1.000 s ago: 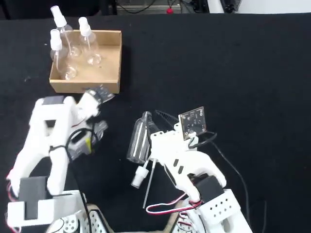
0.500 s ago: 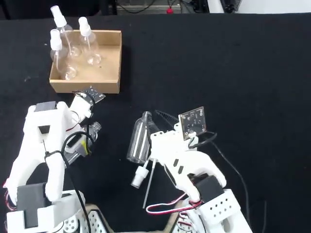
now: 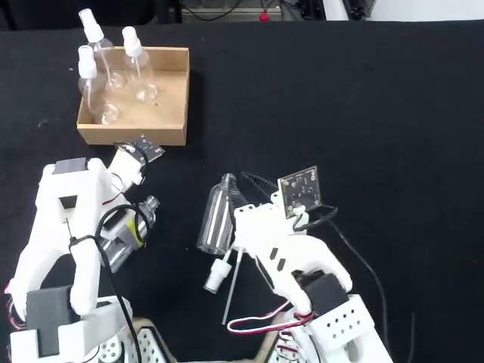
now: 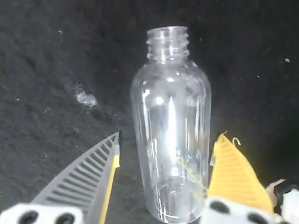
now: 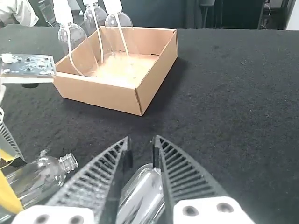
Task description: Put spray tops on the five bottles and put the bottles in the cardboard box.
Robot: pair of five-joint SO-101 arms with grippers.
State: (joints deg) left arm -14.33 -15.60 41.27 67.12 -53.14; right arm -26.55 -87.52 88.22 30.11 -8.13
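The table (image 3: 378,113) is covered in plain black. The cardboard box (image 3: 132,134) is coloured plain brown. Its three bottles (image 3: 140,72) are clear, topped by white spray tops (image 3: 131,38). The left gripper (image 4: 169,136) is ribbed in grey and yellow, the right gripper (image 5: 141,138) in dark grey. The threaded-neck bottle (image 4: 170,107) and the gripped bottle (image 5: 140,196) are left clear.

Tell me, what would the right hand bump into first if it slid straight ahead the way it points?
Probably the cardboard box: its near corner lies ahead of the right hand and its bottle, across the table. Depth is unclear; the table might come first.
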